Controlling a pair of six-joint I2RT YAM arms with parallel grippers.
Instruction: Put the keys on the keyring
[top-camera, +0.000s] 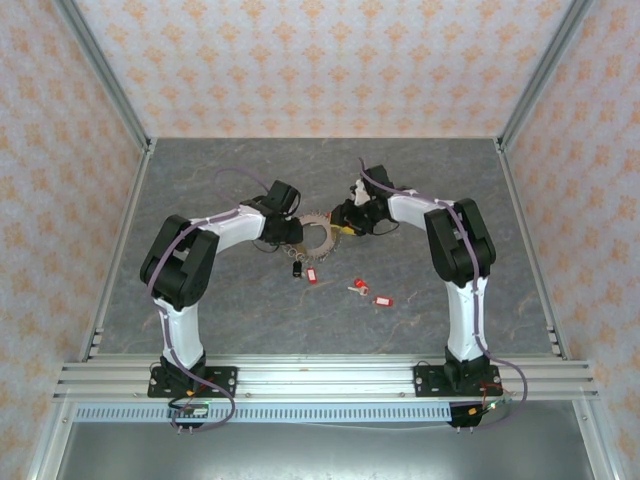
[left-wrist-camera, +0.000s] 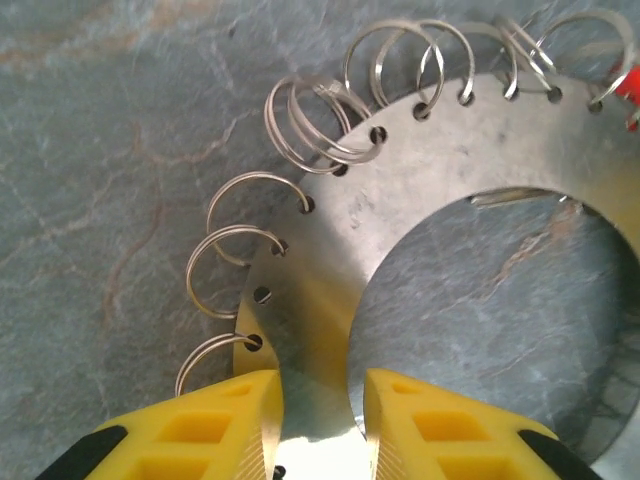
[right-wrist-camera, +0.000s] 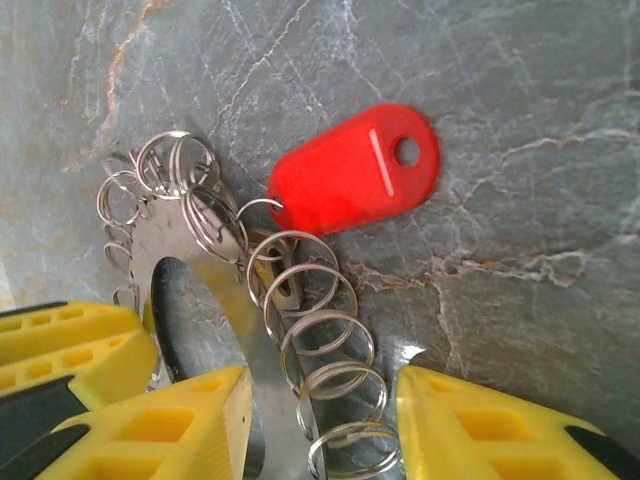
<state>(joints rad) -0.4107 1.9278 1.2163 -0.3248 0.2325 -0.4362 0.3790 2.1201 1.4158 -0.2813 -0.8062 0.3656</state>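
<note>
The keyring (top-camera: 318, 232) is a flat grey metal ring (left-wrist-camera: 450, 150) with small wire loops through holes along its rim. It sits mid-table between both grippers. My left gripper (left-wrist-camera: 322, 425) has the ring's band between its yellow fingers (left-wrist-camera: 210, 430), one finger at each edge of the band. My right gripper (right-wrist-camera: 322, 420) stands wider, straddling the band (right-wrist-camera: 165, 235) and a row of loops. One key with a red tag (right-wrist-camera: 350, 180) hangs on a loop. Loose keys lie in front: a black one (top-camera: 297, 268) and red ones (top-camera: 311, 275), (top-camera: 357, 290), (top-camera: 381, 300).
The grey marbled table (top-camera: 200, 180) is walled by patterned panels at the back and sides. An aluminium rail (top-camera: 320, 378) with both arm bases runs along the near edge. Open table lies left, right and behind the ring.
</note>
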